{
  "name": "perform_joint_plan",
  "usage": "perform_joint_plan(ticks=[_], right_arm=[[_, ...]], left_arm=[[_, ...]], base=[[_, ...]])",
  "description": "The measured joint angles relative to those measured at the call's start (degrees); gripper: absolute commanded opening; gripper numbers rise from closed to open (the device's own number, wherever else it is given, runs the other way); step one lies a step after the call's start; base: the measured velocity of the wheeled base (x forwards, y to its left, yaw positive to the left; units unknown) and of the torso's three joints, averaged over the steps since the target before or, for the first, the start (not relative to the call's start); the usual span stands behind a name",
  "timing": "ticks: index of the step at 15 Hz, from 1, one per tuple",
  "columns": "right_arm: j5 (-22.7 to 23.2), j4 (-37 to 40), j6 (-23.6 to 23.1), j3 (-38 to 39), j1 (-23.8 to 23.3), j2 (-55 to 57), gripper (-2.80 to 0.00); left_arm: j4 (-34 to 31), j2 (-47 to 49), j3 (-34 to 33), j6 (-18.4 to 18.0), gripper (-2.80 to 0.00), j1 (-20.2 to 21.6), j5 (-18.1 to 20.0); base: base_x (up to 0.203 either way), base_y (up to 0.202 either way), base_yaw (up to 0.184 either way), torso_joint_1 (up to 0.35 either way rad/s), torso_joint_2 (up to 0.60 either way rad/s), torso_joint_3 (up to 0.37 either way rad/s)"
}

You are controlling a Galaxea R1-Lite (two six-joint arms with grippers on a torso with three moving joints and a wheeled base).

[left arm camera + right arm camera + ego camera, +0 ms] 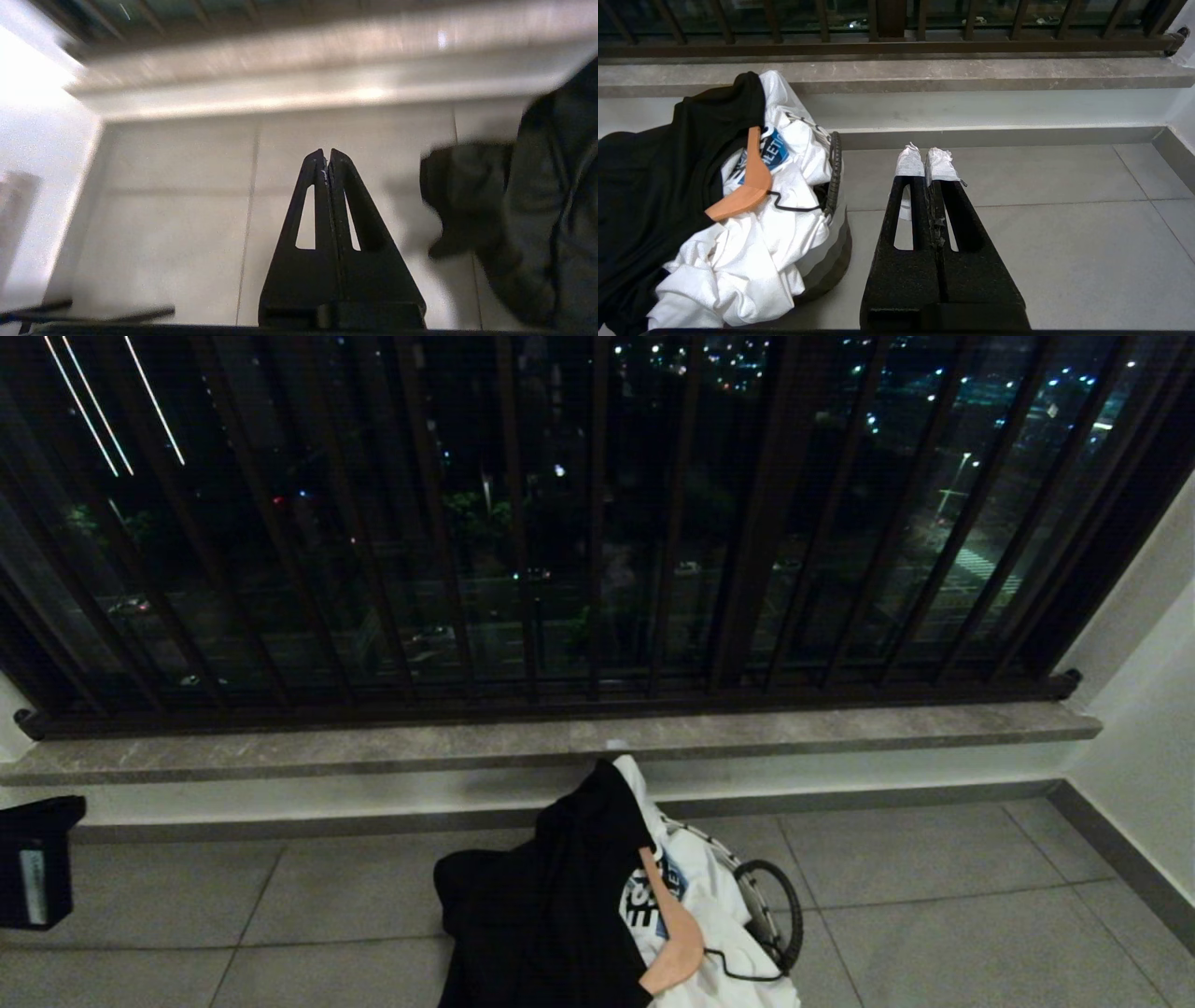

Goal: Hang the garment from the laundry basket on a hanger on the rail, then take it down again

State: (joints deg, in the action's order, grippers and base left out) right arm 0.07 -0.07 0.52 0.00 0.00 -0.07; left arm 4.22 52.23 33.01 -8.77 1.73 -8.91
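Head view: basket [770, 905] at bottom centre, heaped with clothes [551, 905]; both hands, left [327, 156] and right [924, 156], are closed, empty.

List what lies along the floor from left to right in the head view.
Black garment → orange wooden hanger → black ring-shaped loop handle of the laundry basket.

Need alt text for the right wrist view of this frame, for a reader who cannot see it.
A laundry basket on a grey tiled floor overflows with a black garment and a white printed shirt, an orange hanger lying on top. Beside it, apart, the right gripper is shut and empty, pointing toward a stone ledge under dark railings.
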Motion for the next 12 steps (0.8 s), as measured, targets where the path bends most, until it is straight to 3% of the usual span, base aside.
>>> perform_joint_plan(ticks=[7,12], right_arm=[[0.00,0.00,0.00,0.00,0.00,0.00,-2.80],[0.00,0.00,0.00,0.00,0.00,0.00,-2.80]], left_arm=[[-0.52,-29.09,-11.79,-0.77,-2.80,1.25,0.98],[-0.12,-39.71,-20.82,-0.68,-2.80,0.24,2.05]], base=[[0.000,0.000,0.000,0.000,0.00,0.000],[0.000,0.000,0.000,0.000,0.00,0.000]])
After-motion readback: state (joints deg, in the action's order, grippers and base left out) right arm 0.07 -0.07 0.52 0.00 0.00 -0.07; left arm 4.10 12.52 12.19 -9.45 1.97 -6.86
